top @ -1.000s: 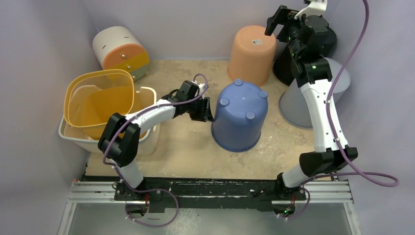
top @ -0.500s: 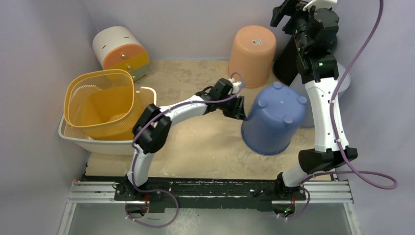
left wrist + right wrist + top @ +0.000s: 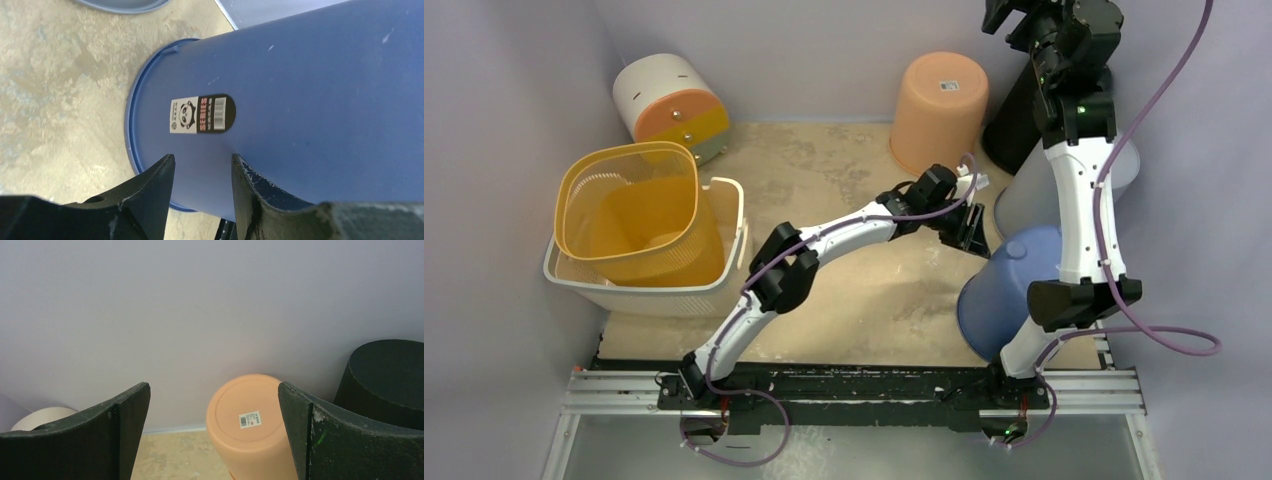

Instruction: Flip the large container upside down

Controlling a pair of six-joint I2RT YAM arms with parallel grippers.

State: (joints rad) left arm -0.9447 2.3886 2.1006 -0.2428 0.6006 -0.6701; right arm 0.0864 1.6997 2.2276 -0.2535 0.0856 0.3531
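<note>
The large blue container [image 3: 996, 292] stands bottom up at the near right of the table, with its footed base toward the camera. My right arm hides part of it. In the left wrist view its labelled side [image 3: 310, 100] fills the middle and right of the frame. My left gripper [image 3: 969, 228] is stretched far right, open, its fingertips [image 3: 167, 165] right at the container's wall; nothing is held between them [image 3: 202, 157]. My right gripper [image 3: 1014, 15] is open and empty, raised high by the back wall [image 3: 214, 390].
An upside-down orange bucket [image 3: 939, 105] [image 3: 250, 420] stands at the back. A black container [image 3: 1024, 110] [image 3: 385, 375] and a grey one [image 3: 1022, 205] stand at the back right. A yellow basket [image 3: 634, 215] sits in a white basket [image 3: 674, 295] on the left. A white-orange drawer unit [image 3: 669, 100] stands back left.
My left arm has swept right, and the blue container has slid from the table's middle to the near right. My right gripper has risen toward the back wall.
</note>
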